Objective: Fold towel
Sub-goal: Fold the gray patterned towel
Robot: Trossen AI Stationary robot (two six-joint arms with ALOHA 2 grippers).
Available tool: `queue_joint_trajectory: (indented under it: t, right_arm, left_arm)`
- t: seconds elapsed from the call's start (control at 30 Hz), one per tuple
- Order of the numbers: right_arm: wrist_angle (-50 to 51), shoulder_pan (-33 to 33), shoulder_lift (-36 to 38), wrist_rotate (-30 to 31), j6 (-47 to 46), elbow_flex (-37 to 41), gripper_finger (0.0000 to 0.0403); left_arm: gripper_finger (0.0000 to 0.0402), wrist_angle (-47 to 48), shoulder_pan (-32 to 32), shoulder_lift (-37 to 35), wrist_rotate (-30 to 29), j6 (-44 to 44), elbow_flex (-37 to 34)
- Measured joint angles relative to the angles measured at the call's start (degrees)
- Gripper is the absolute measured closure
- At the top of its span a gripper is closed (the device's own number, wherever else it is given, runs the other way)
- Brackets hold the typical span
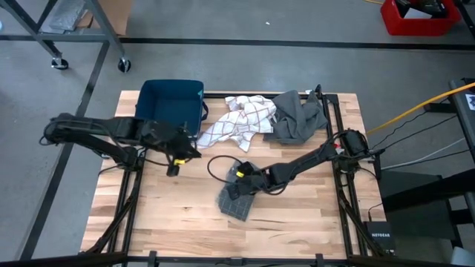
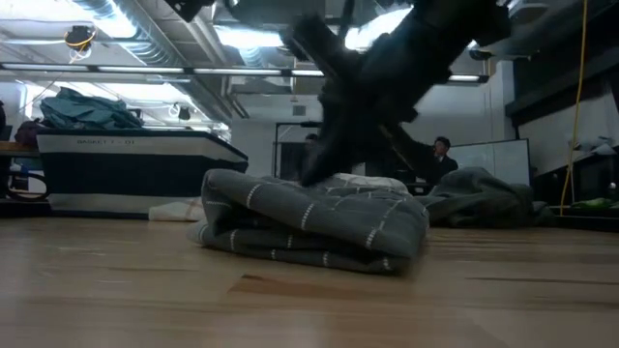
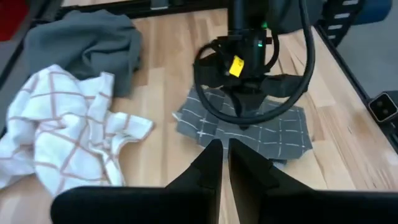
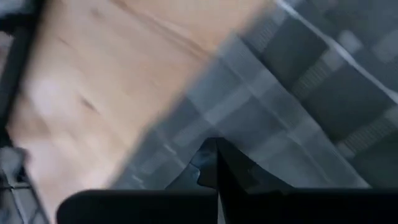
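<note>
Dark grey checked towel (image 1: 236,202) lies folded near the middle of the wooden table (image 1: 297,215), toward the front edge. Right gripper (image 1: 239,185) is down on its upper end, fingers together; in the right wrist view the fingertips press into the cloth, but whether any fabric is pinched between them is hard to tell. In the low view the arm covers the top of the fold, and only the stacked edges of the towel (image 2: 314,227) show.

Left gripper (image 1: 174,165) hangs over bare wood left of the towel, fingers nearly closed, holding nothing.

White checked cloth (image 1: 239,119) and grey cloth (image 1: 297,117) lie crumpled at the back of the table, beside a blue bin (image 1: 172,104). A person (image 2: 442,155) is partly visible in the room behind.
</note>
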State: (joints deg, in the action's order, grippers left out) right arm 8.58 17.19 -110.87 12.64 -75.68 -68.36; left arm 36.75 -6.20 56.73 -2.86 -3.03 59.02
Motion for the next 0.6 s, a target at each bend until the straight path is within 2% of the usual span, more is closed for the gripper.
queue_joint_trajectory:
  t: [0.27,0.6]
  right_arm:
    - [22.7,1.8,0.3,-7.5,-13.7,-0.3,0.0402]
    - [48.2,6.1,3.6,-16.9,-14.2,0.2,0.0402]
  left_arm:
    - [0.0382,6.4,0.0,-2.0,-2.0,0.0,0.0]
    - [0.0382,9.8,0.0,-1.9,-2.7,0.0,0.0]
